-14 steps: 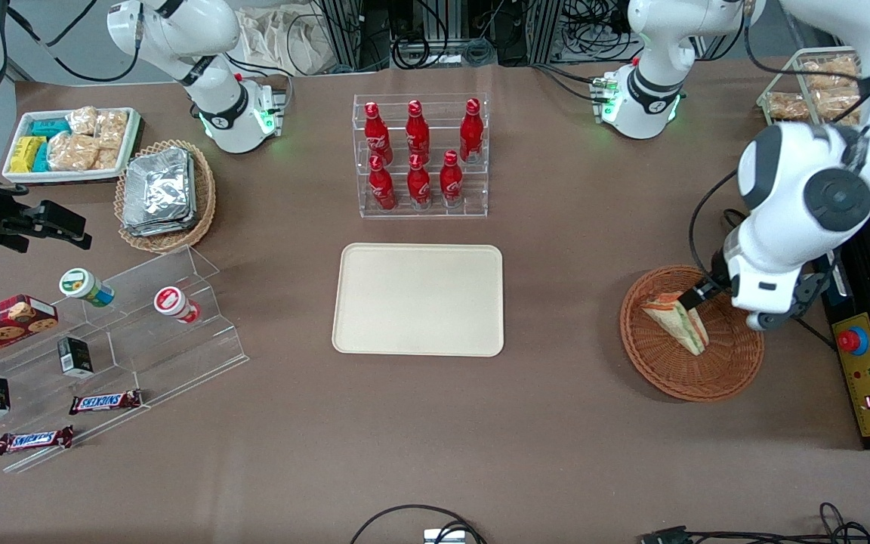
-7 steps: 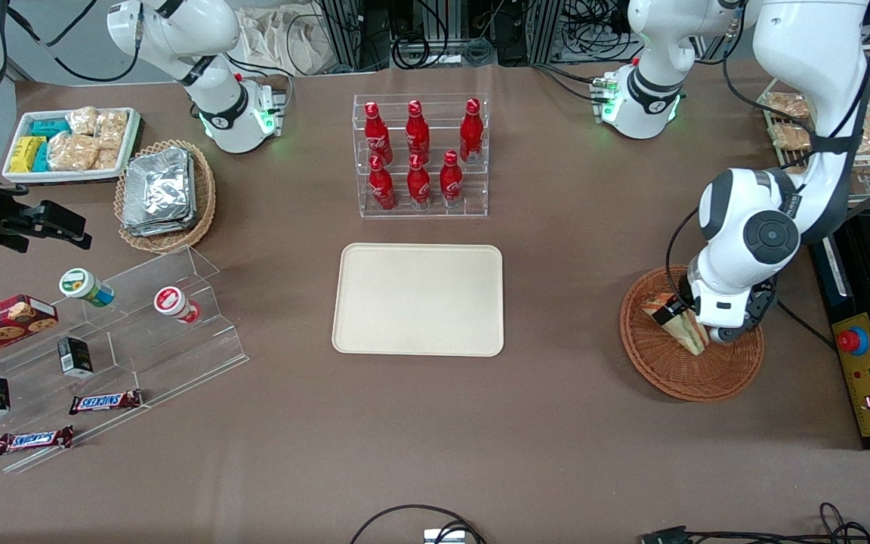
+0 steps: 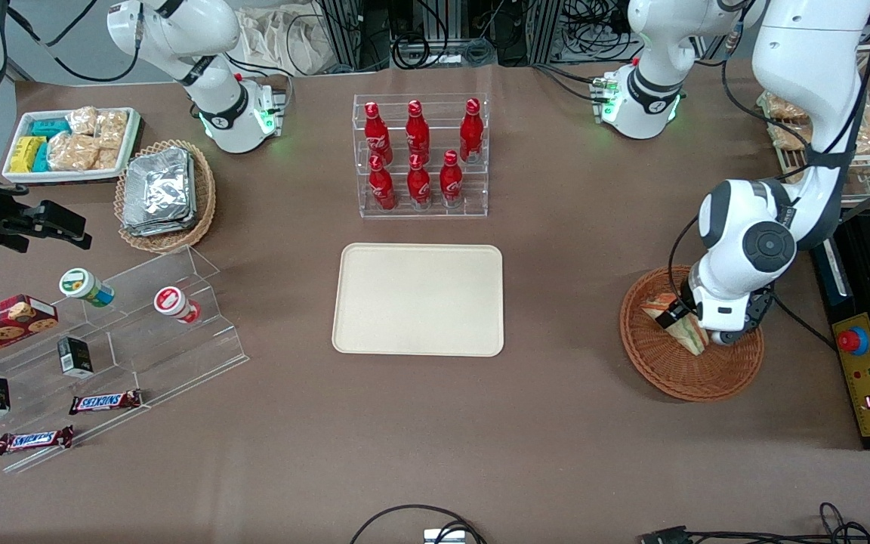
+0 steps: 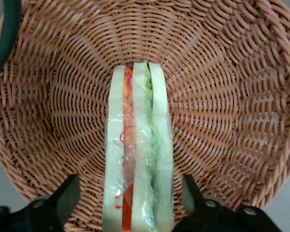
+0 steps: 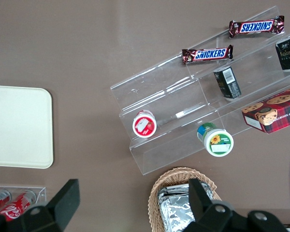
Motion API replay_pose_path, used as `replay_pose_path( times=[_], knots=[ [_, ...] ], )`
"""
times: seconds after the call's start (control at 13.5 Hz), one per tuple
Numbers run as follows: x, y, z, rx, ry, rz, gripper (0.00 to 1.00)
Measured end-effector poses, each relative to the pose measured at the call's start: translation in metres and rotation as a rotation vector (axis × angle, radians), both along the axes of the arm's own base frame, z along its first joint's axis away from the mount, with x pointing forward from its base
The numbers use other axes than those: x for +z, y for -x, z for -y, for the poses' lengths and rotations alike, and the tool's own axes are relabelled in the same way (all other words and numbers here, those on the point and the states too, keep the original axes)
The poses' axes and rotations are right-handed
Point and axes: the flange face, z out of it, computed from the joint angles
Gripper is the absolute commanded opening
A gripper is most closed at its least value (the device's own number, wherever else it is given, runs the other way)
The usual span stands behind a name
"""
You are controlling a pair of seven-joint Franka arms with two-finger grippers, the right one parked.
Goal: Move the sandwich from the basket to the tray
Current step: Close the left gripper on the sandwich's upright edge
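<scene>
Left arm over the basket [image 3: 688, 374], at the working arm's end of the table. The gripper [image 3: 683, 321] hangs low inside the basket, directly above the sandwich [image 3: 688, 331]. In the left wrist view the sandwich [image 4: 137, 154], wrapped in clear film, stands on edge on the woven floor of the basket [image 4: 232, 96], its orange-red and green layers facing the camera. One finger [image 4: 63, 198] lies apart from one bread face and the other finger [image 4: 193, 195] sits near the other face, so the jaws stand wide, straddling the wedge; contact on the nearer side cannot be judged. The tray [image 3: 418, 298] lies flat at mid-table, well apart from the basket, nearer the front camera than the rack of red bottles [image 3: 420, 155].
</scene>
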Motion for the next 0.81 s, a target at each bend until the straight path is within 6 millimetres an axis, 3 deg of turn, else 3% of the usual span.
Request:
replay_pose_path(
  times=[0.3, 0.44, 0.59, 0.81],
  knots=[
    [0.000, -0.001, 0.008, -0.021, -0.003, 0.004, 0.00],
    [0.010, -0.004, 0.008, -0.071, -0.009, -0.002, 0.00],
    [0.042, -0.014, 0.002, -0.149, -0.017, -0.013, 0.00],
    [0.125, -0.032, -0.003, -0.290, -0.031, -0.053, 0.00]
  ],
)
